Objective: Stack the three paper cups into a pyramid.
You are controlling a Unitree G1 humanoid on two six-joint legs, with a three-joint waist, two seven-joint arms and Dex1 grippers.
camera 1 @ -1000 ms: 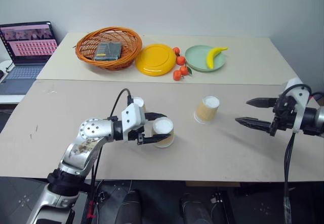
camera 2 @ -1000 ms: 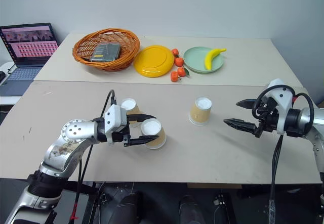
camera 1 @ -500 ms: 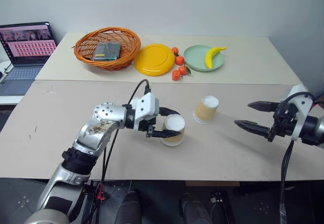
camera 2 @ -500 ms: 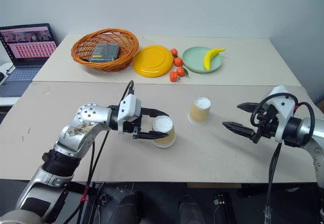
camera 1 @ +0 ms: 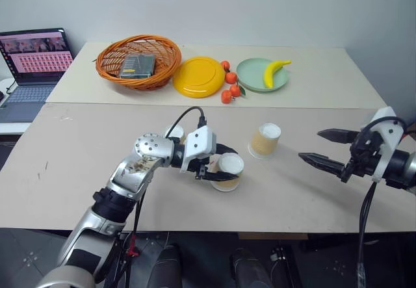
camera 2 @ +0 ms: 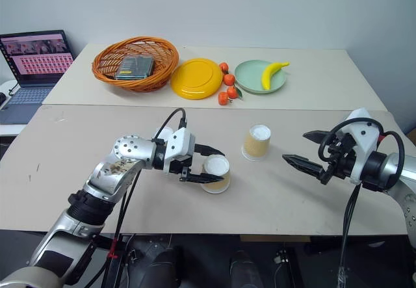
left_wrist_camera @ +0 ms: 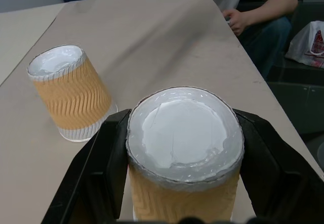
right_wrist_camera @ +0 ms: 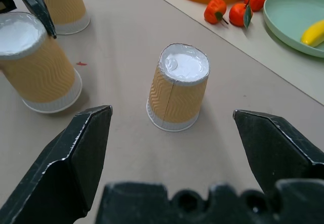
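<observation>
My left tool [camera 2: 207,165] grips one cup [camera 2: 215,174] upside down near the table's [camera 2: 58,164] front edge; my right tool [camera 2: 300,150] hangs wide and empty; a second cup [camera 2: 257,142] stands mid-table, the third [right_wrist_camera: 63,4] behind my arm; next, I judge, set mine beside the middle one as base.

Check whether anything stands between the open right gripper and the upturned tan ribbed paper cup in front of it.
Nothing visible does: bare table lies between the right gripper and the upturned tan ribbed paper cup.
</observation>
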